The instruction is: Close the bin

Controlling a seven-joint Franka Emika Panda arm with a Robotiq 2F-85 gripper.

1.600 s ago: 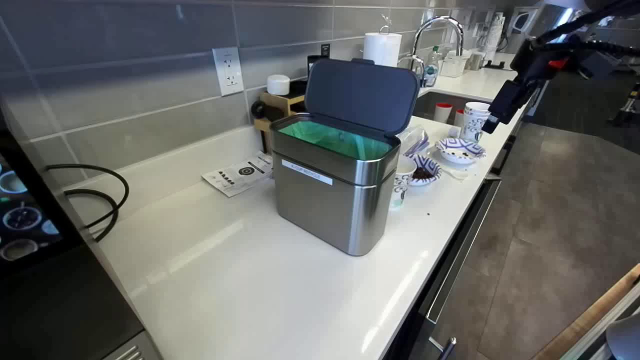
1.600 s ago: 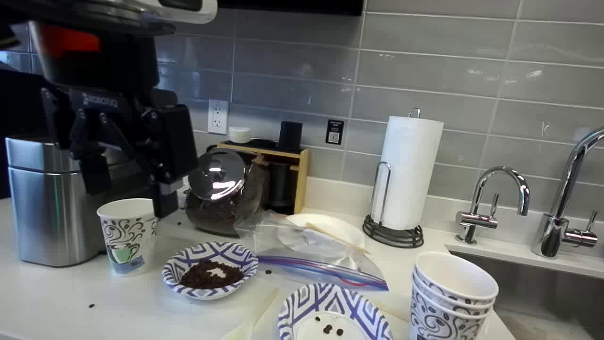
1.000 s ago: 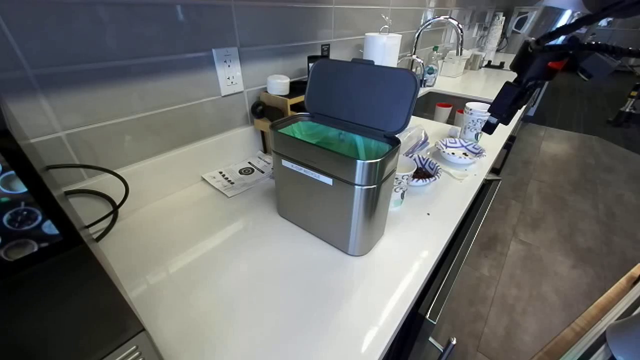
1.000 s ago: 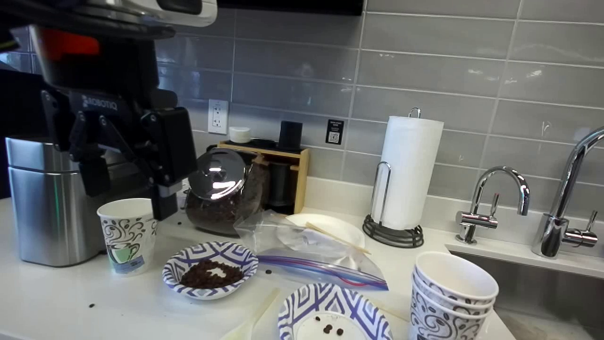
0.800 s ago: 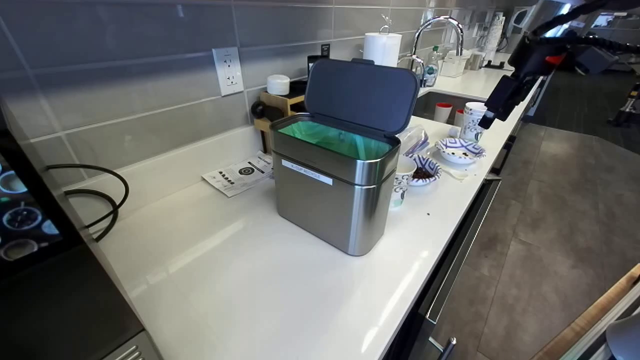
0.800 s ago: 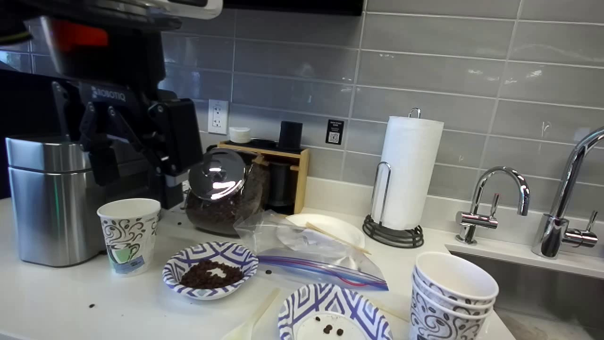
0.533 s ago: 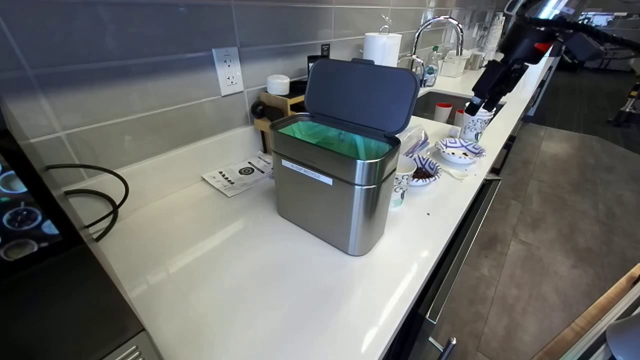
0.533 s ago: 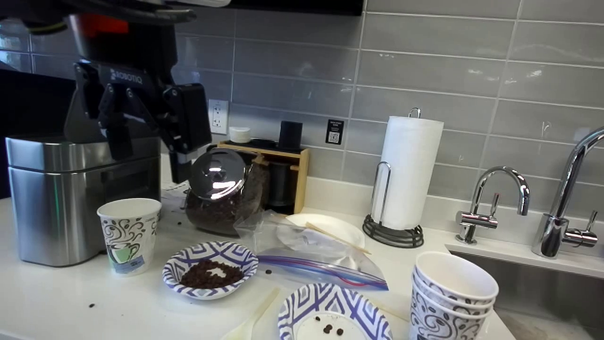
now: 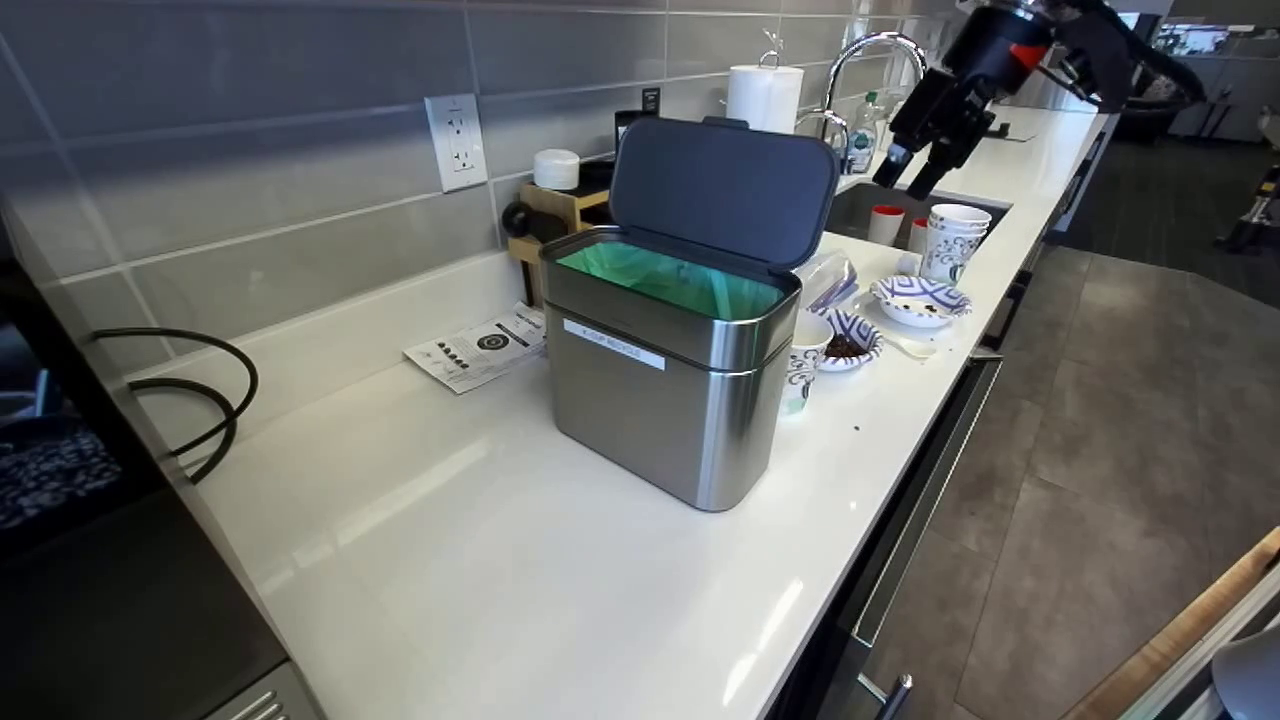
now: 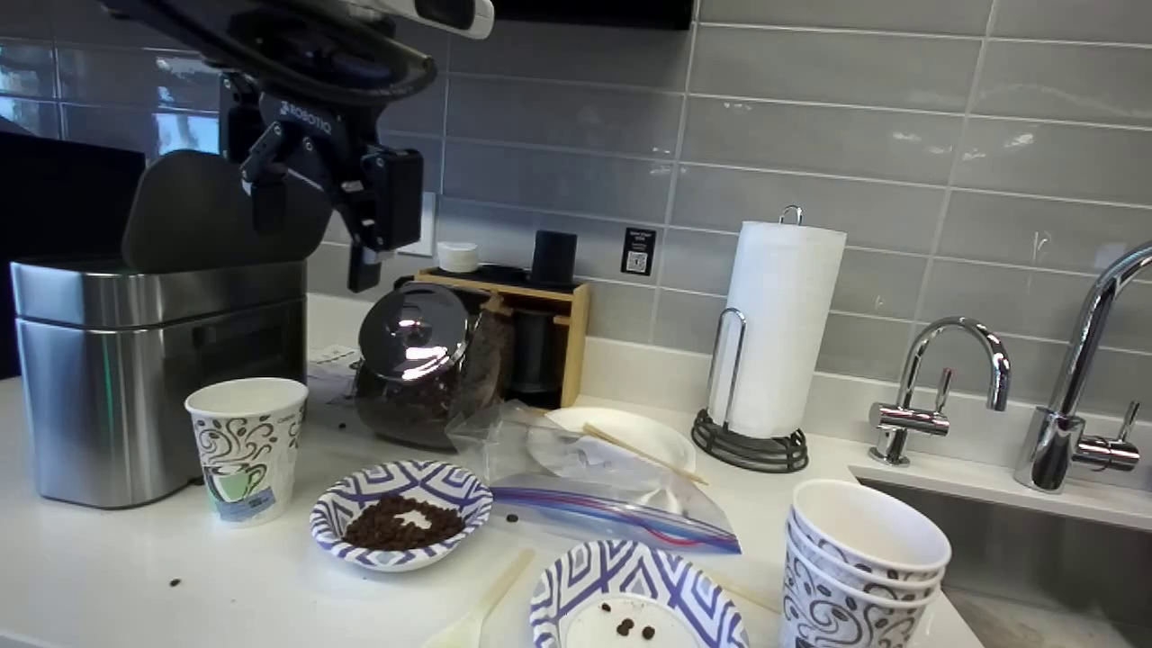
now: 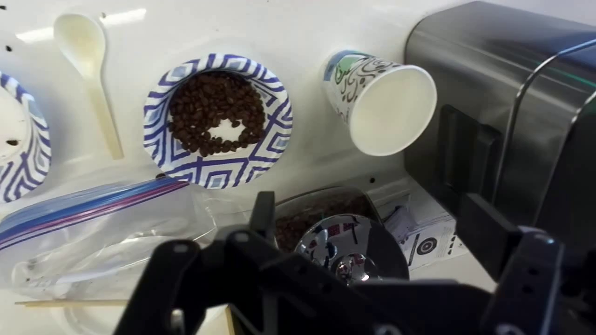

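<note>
We see a silver bin (image 9: 655,420) w/ dk blue-grey lid (image 9: 722,190), bright grn liner (image 9: 680,282) & wht label (image 9: 614,344). Gripper (image 10: 316,252) is blk; we spot red on the blk arm (image 9: 985,60). Lone cup (image 10: 245,454): wht w/ dk swirls, grn mug print, blue patch; cup stack (image 10: 837,594) has same swirls on wht. We've got one bowl (image 10: 441,481) & a 2nd bowl (image 10: 630,567), both wht w/ purple-blue geometric lines; beans (image 10: 382,526) dk brown. Zip bag (image 11: 116,232) is clear w/ blue & magenta strips, spoon (image 11: 98,100) pale cream. We have grey tiles (image 10: 810,135) w/ lt grout, wht counter (image 9: 520,600), wht towel roll (image 10: 781,324), tan shelf (image 10: 576,346) & brown-grey floor (image 9: 1090,430).
</note>
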